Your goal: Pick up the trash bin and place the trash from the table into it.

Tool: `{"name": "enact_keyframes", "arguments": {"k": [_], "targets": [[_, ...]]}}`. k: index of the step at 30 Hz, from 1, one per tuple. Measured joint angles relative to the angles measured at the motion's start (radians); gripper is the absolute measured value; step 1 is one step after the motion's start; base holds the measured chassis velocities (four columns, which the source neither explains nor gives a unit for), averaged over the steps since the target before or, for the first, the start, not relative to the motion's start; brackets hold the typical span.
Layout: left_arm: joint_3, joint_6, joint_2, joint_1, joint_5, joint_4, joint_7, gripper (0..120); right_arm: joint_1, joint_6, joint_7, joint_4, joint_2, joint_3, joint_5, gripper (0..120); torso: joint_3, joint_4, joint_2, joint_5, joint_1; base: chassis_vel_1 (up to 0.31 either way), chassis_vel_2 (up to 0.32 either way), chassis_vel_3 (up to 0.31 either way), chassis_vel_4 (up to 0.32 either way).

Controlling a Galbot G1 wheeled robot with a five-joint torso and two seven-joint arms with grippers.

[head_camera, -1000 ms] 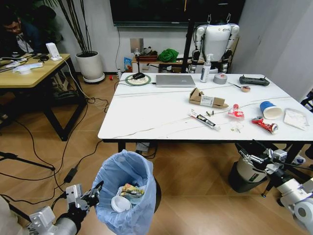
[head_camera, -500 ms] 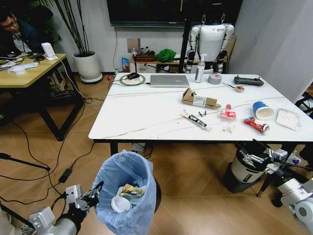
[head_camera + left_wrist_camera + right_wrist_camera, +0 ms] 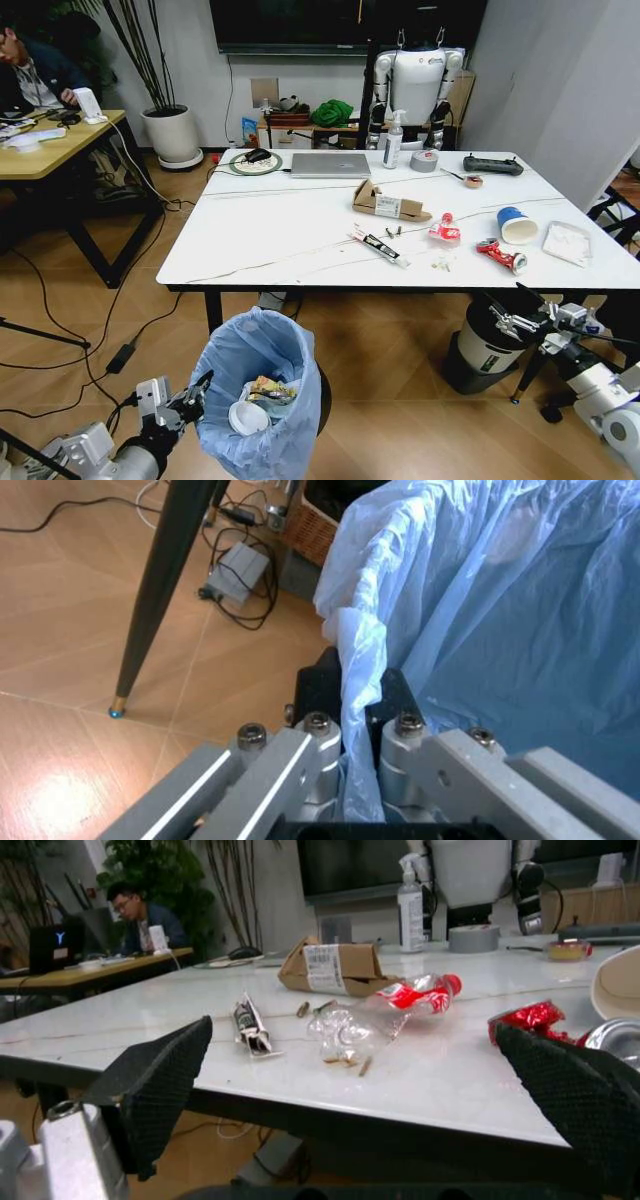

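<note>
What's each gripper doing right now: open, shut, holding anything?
Left gripper: shut on the light-blue plastic bag rim of the small round trash bin.
Right gripper: open, empty, level with the white marble-look table edge.

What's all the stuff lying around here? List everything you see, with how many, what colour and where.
Trash bin with crinkly light-blue plastic bag: one, on the floor before the table, litter inside.
White marble-look table: one, black legs.
Torn brown cardboard box: one, table middle.
White tube: one, near the table's front edge.
Crushed red-labelled plastic bottle and red can: one each, right of the box.
Blue paper cup: one, on its side, right end.
Silver laptop: one, far edge.
Grey tape roll: one, far edge.
Left gripper: shut on the bag's rim.
Right gripper: open, below the table's right edge.
</note>
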Motion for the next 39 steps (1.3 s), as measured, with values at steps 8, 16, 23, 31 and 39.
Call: {"name": "enact_keyframes", "arguments": {"k": [8,16,23,31,39], "targets": [[-0.014,0.000,0.003,0.009,0.000,-0.001,0.000,0,0.076,-0.013,0.106,0.076,-0.071,-0.062,0.003,100,0.000,0.0001,0.000,-0.0003,0.000,0.000,0.000,0.000,0.000],[-0.036,0.000,0.001,0.018,-0.003,-0.005,0.000,0,0.260,-0.131,0.295,0.131,-0.275,-0.281,0.092,100,0.000,0.0003,0.000,-0.0002,0.000,0.000,0.000,0.000,0.000],[0.004,0.006,0.051,-0.031,-0.031,0.015,-0.022,0,0.311,-0.149,0.338,0.113,-0.393,-0.356,0.114,100,0.000,0.0003,0.000,-0.0006,0.000,0.000,0.000,0.000,0.000],[-0.003,0.007,0.067,-0.012,-0.031,0.028,-0.020,0,0.440,-0.155,0.349,0.057,-0.428,-0.486,0.115,100,0.000,0.0003,0.000,-0.0005,0.000,0.000,0.000,0.000,0.000],[-0.021,0.006,0.064,-0.007,-0.033,0.021,-0.019,0,0.588,-0.172,0.365,0.024,-0.415,-0.641,0.138,100,0.000,-0.0001,0.000,-0.0004,0.000,0.000,0.000,0.000,0.000]]}}
